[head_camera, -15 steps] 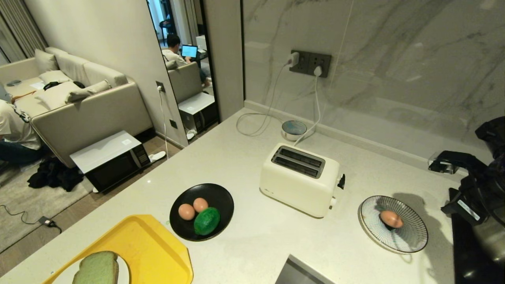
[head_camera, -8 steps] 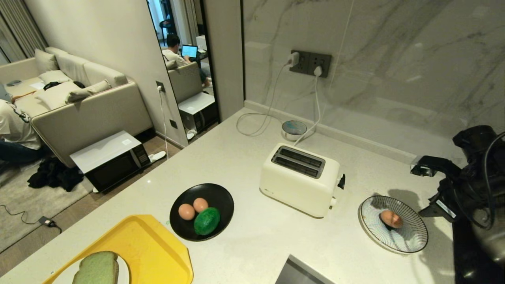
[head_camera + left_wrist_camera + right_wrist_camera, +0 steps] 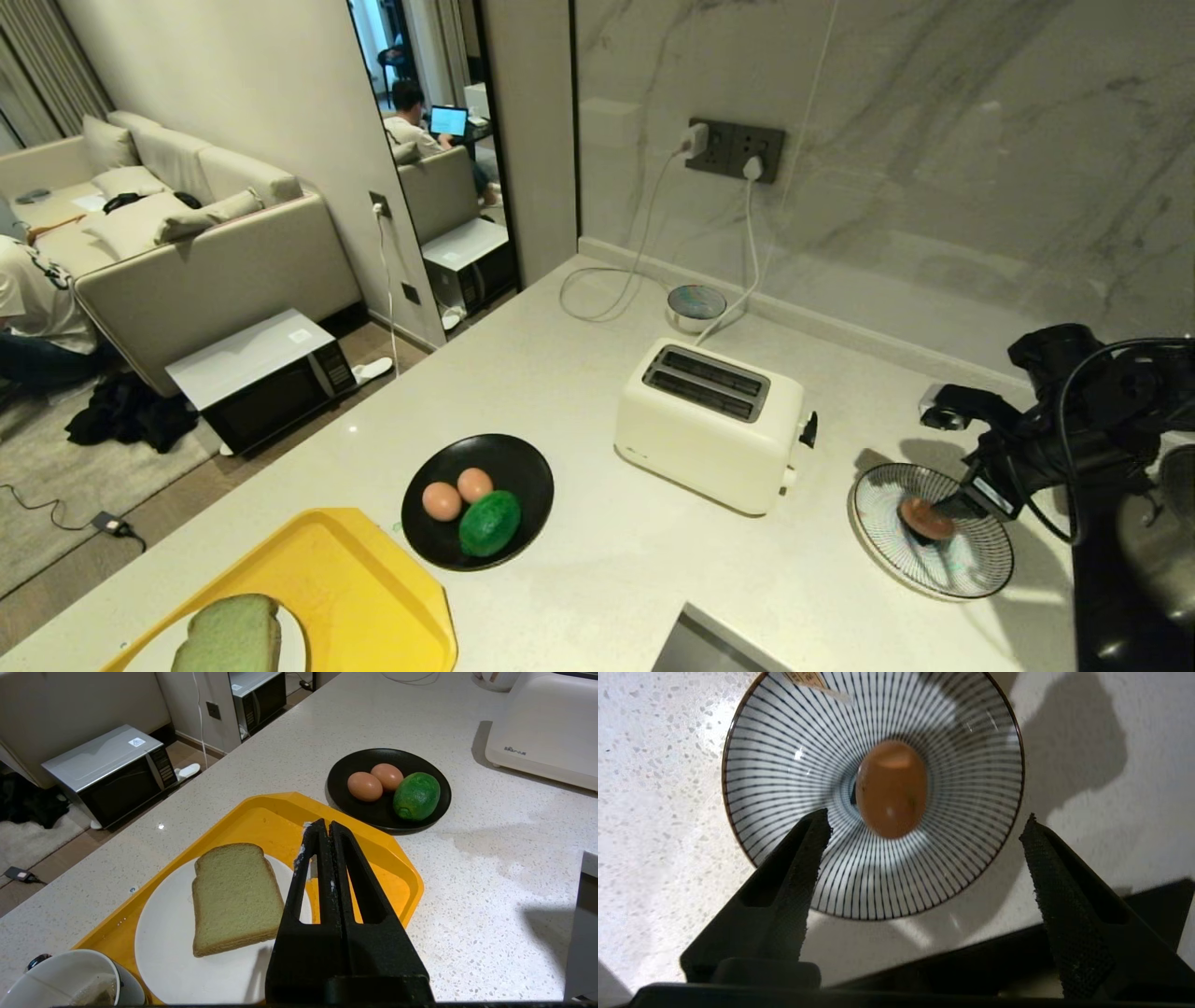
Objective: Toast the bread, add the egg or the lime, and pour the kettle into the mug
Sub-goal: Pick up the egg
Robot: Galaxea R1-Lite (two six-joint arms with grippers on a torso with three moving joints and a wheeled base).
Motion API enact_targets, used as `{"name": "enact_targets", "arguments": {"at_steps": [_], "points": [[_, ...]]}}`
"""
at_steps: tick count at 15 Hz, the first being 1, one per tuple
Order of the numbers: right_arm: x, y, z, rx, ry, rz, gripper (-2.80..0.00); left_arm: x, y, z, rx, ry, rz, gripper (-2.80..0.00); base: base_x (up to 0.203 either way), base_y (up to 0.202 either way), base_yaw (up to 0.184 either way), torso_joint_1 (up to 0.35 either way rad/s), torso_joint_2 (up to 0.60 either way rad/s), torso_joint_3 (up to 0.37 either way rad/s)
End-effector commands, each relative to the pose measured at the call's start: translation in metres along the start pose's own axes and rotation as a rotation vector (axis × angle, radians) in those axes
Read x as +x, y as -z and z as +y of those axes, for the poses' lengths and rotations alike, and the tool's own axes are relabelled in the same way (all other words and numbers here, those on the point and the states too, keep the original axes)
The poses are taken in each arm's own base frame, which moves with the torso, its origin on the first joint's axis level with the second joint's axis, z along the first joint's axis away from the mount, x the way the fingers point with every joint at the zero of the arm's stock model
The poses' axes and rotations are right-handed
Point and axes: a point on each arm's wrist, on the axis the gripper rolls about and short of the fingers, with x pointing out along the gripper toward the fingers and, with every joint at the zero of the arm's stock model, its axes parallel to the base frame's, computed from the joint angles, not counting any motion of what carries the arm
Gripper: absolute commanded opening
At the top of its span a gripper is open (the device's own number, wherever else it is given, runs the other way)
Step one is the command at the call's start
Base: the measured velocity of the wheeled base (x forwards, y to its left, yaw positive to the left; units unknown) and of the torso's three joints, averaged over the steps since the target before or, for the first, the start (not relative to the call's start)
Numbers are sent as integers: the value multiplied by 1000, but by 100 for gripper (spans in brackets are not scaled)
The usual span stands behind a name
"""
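One egg (image 3: 891, 788) lies in the middle of a striped plate (image 3: 784, 756) on the right of the counter. My right gripper (image 3: 927, 819) hangs open just above it, one finger on each side, touching nothing; the head view shows this gripper (image 3: 966, 499) over the plate (image 3: 980, 569). Two more eggs (image 3: 441, 501) and the lime (image 3: 488, 523) rest on a black plate (image 3: 523, 467). The bread (image 3: 236, 898) lies on a white plate (image 3: 168, 938) in a yellow tray (image 3: 280, 816). My left gripper (image 3: 327, 826) is shut and empty above the tray. The mug (image 3: 56, 975) stands by the tray. The kettle is out of view.
A cream toaster (image 3: 709, 425) with two empty slots stands mid-counter, its cable running to a wall socket (image 3: 733, 149). A small round bowl (image 3: 695, 306) sits behind it. A black hob (image 3: 1111, 607) lies at the right edge, and a grey sink rim (image 3: 709, 649) at the front.
My right arm has swung left and down from beside the hob to over the striped plate, and its gripper has opened. The left arm has not moved.
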Motion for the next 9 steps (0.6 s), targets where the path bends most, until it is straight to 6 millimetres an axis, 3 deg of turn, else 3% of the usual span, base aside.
{"name": "enact_targets", "arguments": {"at_steps": [1, 9], "points": [[18, 2, 3, -40, -38, 23, 0, 0, 0, 0, -1, -1, -1, -280, 0, 0, 0, 0, 0, 0], [40, 9, 6, -41, -87, 58, 0, 0, 0, 0, 0, -1, -1, -280, 0, 0, 0, 0, 0, 0]]}}
